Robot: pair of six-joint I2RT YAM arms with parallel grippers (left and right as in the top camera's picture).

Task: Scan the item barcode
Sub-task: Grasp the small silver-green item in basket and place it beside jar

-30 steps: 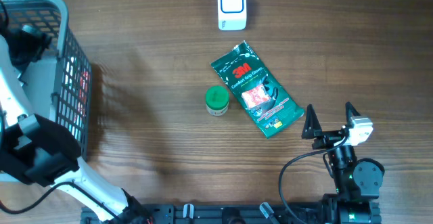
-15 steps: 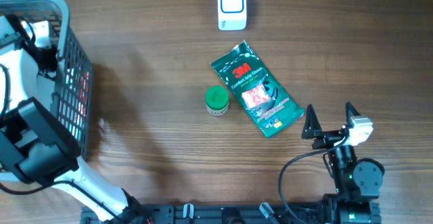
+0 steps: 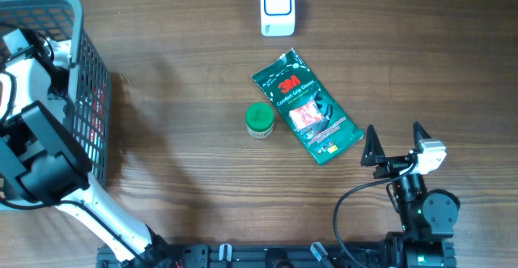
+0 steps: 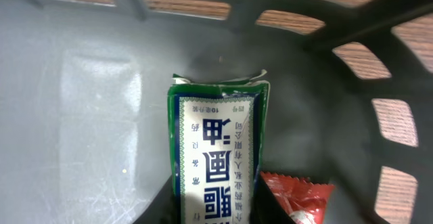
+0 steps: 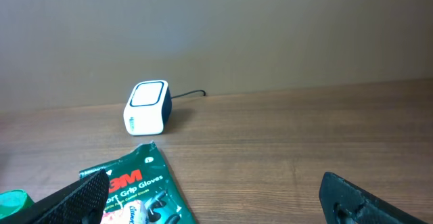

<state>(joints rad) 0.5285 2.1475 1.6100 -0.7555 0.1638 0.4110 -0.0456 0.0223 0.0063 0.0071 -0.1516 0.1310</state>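
Observation:
Inside the grey basket [image 3: 77,25] at the far left, my left gripper [image 4: 213,209] is down near the floor. Its dark fingers [image 4: 157,209] press both sides of a green and white packet [image 4: 218,143] printed with blue characters, so it is shut on the packet. The white barcode scanner [image 3: 277,7] stands at the table's back edge, also in the right wrist view as the scanner [image 5: 145,107]. My right gripper [image 3: 394,142] rests open near the front right, with nothing between its fingers.
A green 3M gloves pack [image 3: 306,108] lies mid-table with a small green round tub [image 3: 259,120] to its left. A red packet [image 4: 298,193] lies beside the held packet in the basket. Bare wood stretches between basket and scanner.
The left arm has shifted inside the basket and its gripper has closed from wide open onto the green and white packet. The right arm has not moved.

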